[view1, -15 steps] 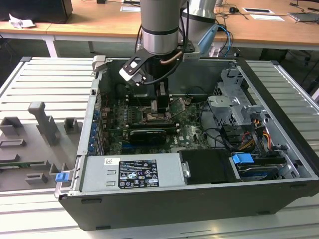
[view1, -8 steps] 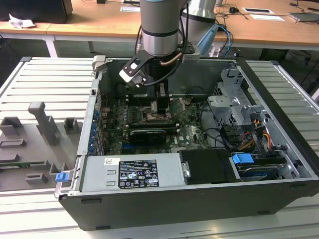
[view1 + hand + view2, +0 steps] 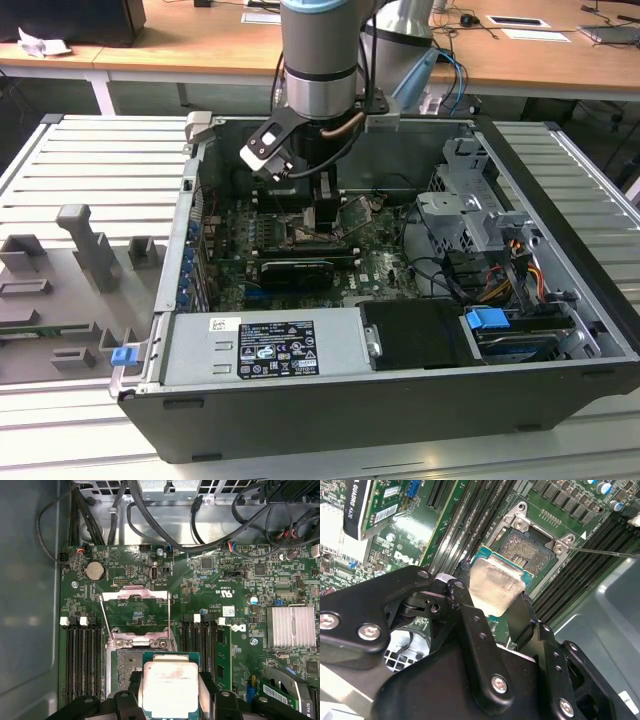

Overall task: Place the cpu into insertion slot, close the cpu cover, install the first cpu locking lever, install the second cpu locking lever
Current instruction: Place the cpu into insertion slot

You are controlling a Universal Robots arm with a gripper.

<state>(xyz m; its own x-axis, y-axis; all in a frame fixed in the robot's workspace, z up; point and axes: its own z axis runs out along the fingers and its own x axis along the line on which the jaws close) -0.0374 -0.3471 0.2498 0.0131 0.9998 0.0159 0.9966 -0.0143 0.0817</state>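
My gripper (image 3: 494,591) is shut on the cpu (image 3: 492,580), a flat square chip with a silvery top, pinched by its two opposite edges between the black fingers (image 3: 470,615). The chip hangs tilted just above the open insertion slot (image 3: 527,547), overlapping one side of it and not seated. In the first wrist view the cpu (image 3: 171,685) sits between the fingers over the slot (image 3: 125,672). The cpu cover (image 3: 135,597) stands swung open beyond the slot, with two thin locking levers (image 3: 169,615) raised beside it. In the exterior view the gripper (image 3: 322,215) reaches down into the computer case.
Memory slots (image 3: 82,655) flank the socket on both sides. A long black expansion card (image 3: 292,272) lies nearby, with a finned heatsink (image 3: 292,625) beside it. The power supply (image 3: 260,345), drive cage (image 3: 470,200) and cables (image 3: 150,515) crowd the case (image 3: 560,200) interior.
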